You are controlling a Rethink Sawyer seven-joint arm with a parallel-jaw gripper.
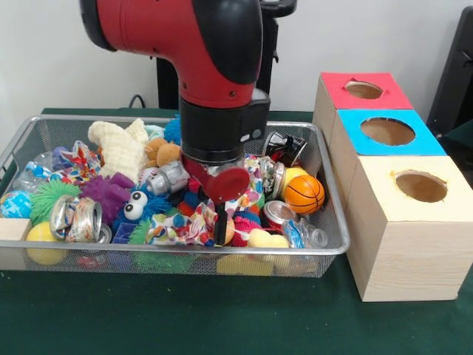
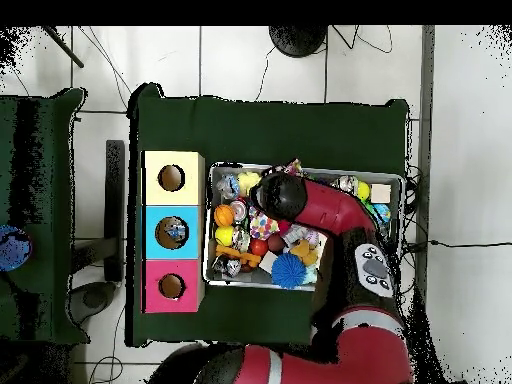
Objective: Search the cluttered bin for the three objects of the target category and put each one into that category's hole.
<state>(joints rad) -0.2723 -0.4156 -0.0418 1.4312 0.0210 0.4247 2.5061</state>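
Green cloth of the counter (image 1: 185, 310) is lying nearest the lens, with the cream-topped wooden box (image 1: 414, 237) standing just right of the bin (image 1: 185, 251); the blue-topped box (image 1: 421, 142) and the red-topped box (image 1: 384, 100) are lining up behind it. The arm (image 1: 214, 89) is hanging over mid-bin and the tool (image 1: 220, 225) is dipping into the patterned paper wads (image 1: 181, 229); whether it is released or clenched I cannot tell, since the clutter is hiding its end. One see-through bottle (image 1: 304, 235) is lying at the front right corner against the mesh, and another (image 1: 29, 176) is lying at the far left end; a third is not showing. Judging by the thin, wrinkly walls, these are likely handling light, crushable and slick, so gripping across the mid-body over the label is looking best. Room is looking tight: the right bottle is crowding the rim, a can (image 1: 279, 214) and the toy basketball (image 1: 304, 194). Lifting clear of the rim is looking necessary before crossing to the holes.
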